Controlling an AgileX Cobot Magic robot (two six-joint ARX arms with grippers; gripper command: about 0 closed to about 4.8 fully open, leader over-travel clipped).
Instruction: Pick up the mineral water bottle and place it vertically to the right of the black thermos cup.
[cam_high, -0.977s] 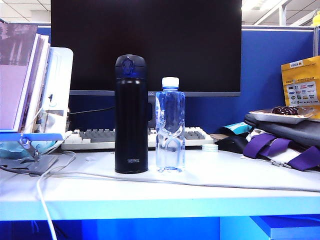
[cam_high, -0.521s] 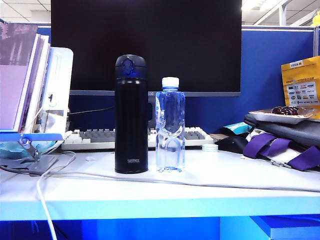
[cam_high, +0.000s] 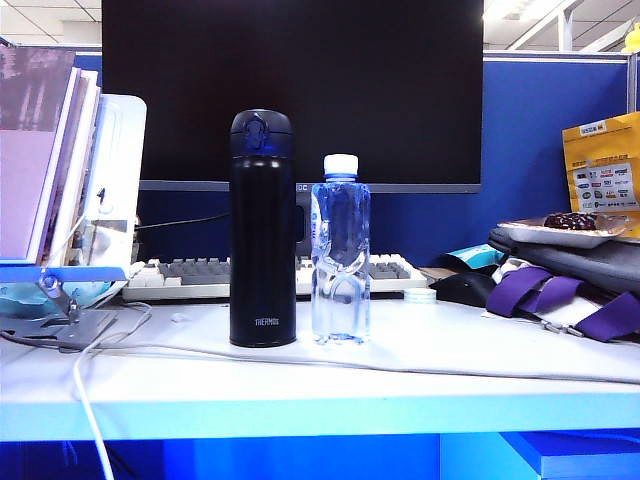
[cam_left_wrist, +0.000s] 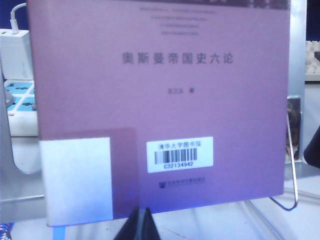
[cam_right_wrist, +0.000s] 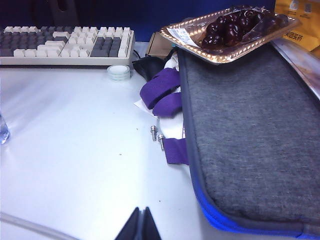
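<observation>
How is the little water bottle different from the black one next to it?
The mineral water bottle is see-through with a white cap; the black thermos cup is solid black with a flip lid. The bottle is shorter and pinched at its waist; the thermos is taller and straight. Both stand upright on the desk.

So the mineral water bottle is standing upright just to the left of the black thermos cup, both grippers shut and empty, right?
Not quite: the exterior view shows the mineral water bottle standing upright just to the right of the black thermos cup, not the left. The rest holds: the left gripper and the right gripper are both shut and empty in their wrist views.
</observation>
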